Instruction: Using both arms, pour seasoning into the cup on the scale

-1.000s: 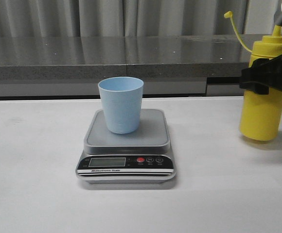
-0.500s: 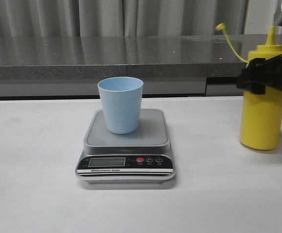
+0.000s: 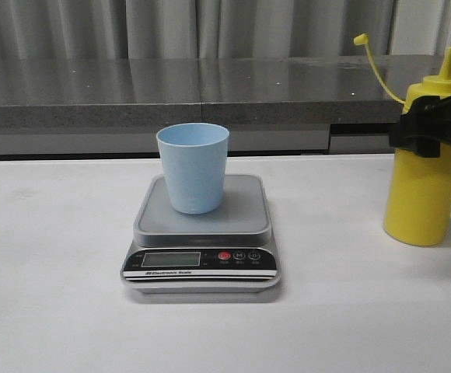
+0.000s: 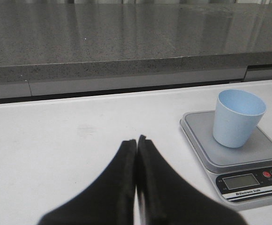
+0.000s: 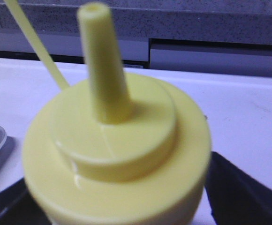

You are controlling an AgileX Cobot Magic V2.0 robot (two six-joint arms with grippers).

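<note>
Now | right gripper (image 3: 435, 128) clamps yellow bottle (image 3: 423, 186) upright, right of scale (image 3: 201, 233) | left gripper (image 4: 136, 145) jaws pressed together, empty | advice: tip nozzle slowly over cup (image 3: 194, 167), keep strap clear.

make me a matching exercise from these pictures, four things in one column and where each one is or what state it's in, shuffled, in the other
1. cup
2. yellow bottle
3. left gripper
4. scale

A. jaws shut, holding nothing
B. on the table, near the middle
C. gripped near the top by the right gripper
D. upright on the platform

Pairs: 1-D, 2-C, 3-A, 4-B
</note>
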